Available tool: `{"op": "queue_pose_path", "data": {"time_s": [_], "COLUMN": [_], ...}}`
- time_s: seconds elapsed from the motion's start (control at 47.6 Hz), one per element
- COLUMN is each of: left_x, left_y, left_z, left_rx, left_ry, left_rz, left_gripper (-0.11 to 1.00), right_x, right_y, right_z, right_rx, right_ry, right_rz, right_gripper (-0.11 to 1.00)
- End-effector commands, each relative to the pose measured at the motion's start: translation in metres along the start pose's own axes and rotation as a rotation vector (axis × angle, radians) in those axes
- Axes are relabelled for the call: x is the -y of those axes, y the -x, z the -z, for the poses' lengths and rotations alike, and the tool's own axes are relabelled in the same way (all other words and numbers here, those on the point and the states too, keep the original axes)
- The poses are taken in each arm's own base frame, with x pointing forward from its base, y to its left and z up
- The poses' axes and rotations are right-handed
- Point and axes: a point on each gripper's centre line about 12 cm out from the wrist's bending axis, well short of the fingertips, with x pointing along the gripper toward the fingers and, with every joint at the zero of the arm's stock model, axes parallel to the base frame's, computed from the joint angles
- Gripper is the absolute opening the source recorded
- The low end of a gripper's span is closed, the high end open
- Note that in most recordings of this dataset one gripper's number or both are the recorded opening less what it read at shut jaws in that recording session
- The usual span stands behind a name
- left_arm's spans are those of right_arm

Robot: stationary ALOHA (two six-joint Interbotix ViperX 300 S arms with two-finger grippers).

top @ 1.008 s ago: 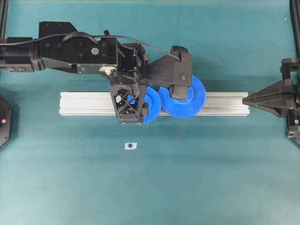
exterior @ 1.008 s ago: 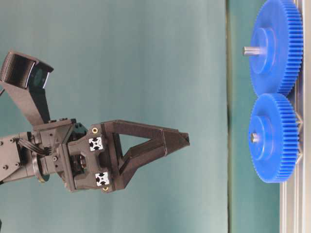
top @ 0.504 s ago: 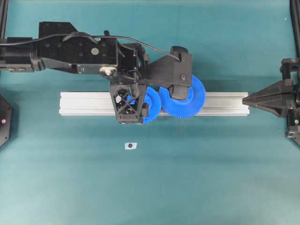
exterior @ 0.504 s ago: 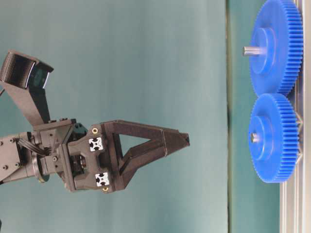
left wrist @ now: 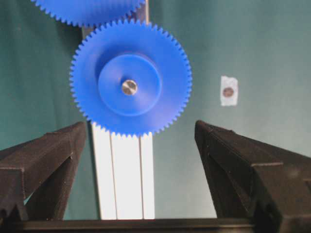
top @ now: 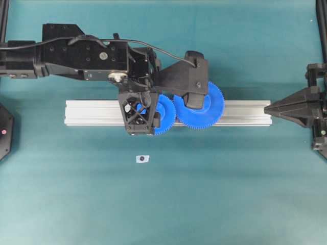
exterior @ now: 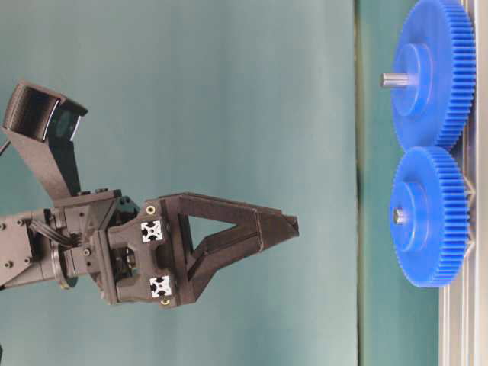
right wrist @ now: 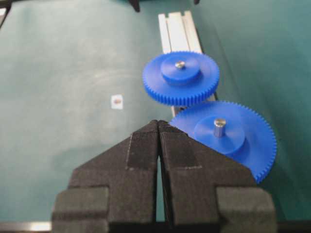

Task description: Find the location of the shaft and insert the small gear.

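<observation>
A: Where's your small gear (left wrist: 130, 80)?
B: On the rail (top: 92, 113), seated over the shaft (left wrist: 129, 87), teeth meshing the larger gear (top: 202, 107). Your left gripper (left wrist: 138, 145) hangs above it, spread wide; right gripper (right wrist: 159, 127) is pressed together, above the rail's end.

Both our arms are matte black throughout. Our left arm (top: 76, 53) is built of blocky housings dotted with small screws, with one pale round disc near the wrist, and a thin black cable (top: 148, 46) arcs over it to the wedge-shaped camera mount (top: 186, 76). Our left gripper (left wrist: 141, 160) carries two long triangular fingers (exterior: 229, 236) with open lattice webbing and a rough printed texture; silver cross-slotted rail ends and brass-coloured screws show at their base in the table-level view. Our right gripper (right wrist: 159, 128) has the same grainy black triangular fingers, tapering to a sharp point above two square blocks.
</observation>
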Motion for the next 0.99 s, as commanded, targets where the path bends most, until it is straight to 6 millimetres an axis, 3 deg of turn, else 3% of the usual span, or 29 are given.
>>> {"op": "queue_pose_path", "data": {"time_s": [0.0, 0.966], "left_x": [-0.0005, -0.0003], "left_y": [0.0233, 0.022], "left_z": [-0.0055, -0.0073], "left_rx": [0.064, 0.075], "left_ry": [-0.001, -0.005], "left_rz": [-0.007, -0.01], "left_gripper": [0.87, 0.87], "right_x": [-0.0002, -0.0002], "right_y": [-0.0009, -0.001], "right_z": [-0.0037, -0.0043], "right_rx": [0.009, 0.011], "right_ry": [-0.013, -0.013], "right_rz": [0.001, 0.0], "right_gripper": [-0.01, -0.01]}}
